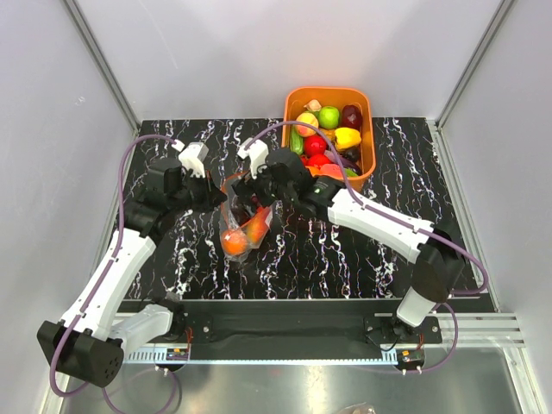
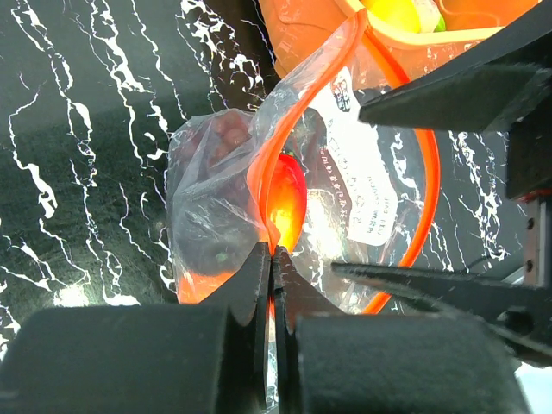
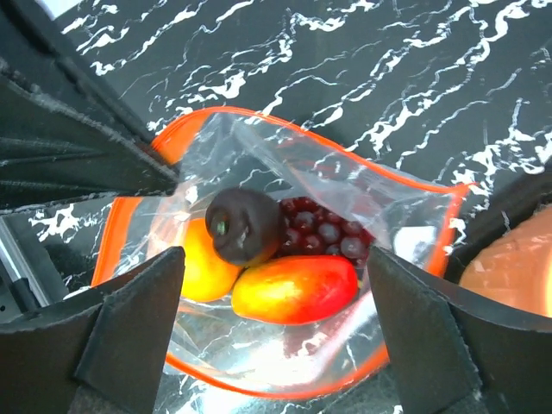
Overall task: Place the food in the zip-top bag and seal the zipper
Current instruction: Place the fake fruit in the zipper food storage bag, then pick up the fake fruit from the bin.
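Observation:
The clear zip-top bag (image 1: 246, 226) is held up open-mouthed over the black marbled table. Its red-orange zipper (image 3: 259, 121) forms a wide loop. Inside it are a dark plum (image 3: 244, 226), a purple grape bunch (image 3: 323, 228), a red-yellow mango-like piece (image 3: 295, 287) and an orange piece (image 3: 203, 259). My left gripper (image 2: 274, 254) is shut on the zipper rim (image 2: 431, 172) at the bag's left side (image 1: 222, 200). My right gripper (image 3: 274, 259) is open and empty, right above the bag's mouth (image 1: 257, 191), with both fingertips over the opening.
An orange rectangular basket (image 1: 328, 90) stands at the back right, holding several more toy fruits and vegetables, among them a green apple (image 1: 329, 116) and a yellow pepper (image 1: 347, 137). Grey walls enclose the table on three sides.

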Motion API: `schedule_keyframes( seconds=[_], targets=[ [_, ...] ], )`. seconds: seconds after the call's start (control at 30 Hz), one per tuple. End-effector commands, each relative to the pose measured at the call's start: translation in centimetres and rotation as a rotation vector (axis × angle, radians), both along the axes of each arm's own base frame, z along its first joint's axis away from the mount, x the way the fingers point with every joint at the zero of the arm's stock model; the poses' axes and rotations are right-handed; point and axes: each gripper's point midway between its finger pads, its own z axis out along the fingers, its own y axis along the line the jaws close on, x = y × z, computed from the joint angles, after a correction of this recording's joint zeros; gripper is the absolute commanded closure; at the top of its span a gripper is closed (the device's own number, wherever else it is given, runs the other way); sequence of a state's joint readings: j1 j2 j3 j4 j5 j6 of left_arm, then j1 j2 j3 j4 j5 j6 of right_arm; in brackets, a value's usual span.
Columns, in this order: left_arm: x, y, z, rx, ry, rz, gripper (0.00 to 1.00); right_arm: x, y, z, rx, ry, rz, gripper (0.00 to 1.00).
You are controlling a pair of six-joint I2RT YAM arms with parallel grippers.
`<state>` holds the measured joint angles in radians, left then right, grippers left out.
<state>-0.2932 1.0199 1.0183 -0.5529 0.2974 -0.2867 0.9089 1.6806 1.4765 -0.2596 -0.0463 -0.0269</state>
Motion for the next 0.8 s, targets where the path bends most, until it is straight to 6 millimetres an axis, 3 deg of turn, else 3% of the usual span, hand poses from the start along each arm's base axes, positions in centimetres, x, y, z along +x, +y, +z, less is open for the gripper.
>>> schedule_keyframes(
  seconds=[0.0,0.17,0.33,0.57,0.77],
  targets=[
    [0.5,0.0,1.2,-0.016,-0.065,0.001,1.00,2.0,-2.0,5.8,0.079,-0.070,-0.084,0.08],
    [0.7,0.1,1.2,-0.008,-0.068,0.003,1.00,5.1,-5.8,7.2,0.134,-0.029,-0.197,0.11],
    [0.7,-0.3,1.4,-0.019,-0.081,-0.023,1.00,10.6,-11.6,7.2,0.164,0.032,-0.367,0.12],
    [0.9,-0.5,1.6,-0.020,-0.102,-0.035,1.00,17.6,-16.7,3.8,0.118,0.113,-0.473,0.03],
    [0.9,-0.6,1.5,0.000,-0.103,-0.065,1.00,22.2,-17.2,-0.4,0.053,0.211,-0.485,0.00]
  ],
)
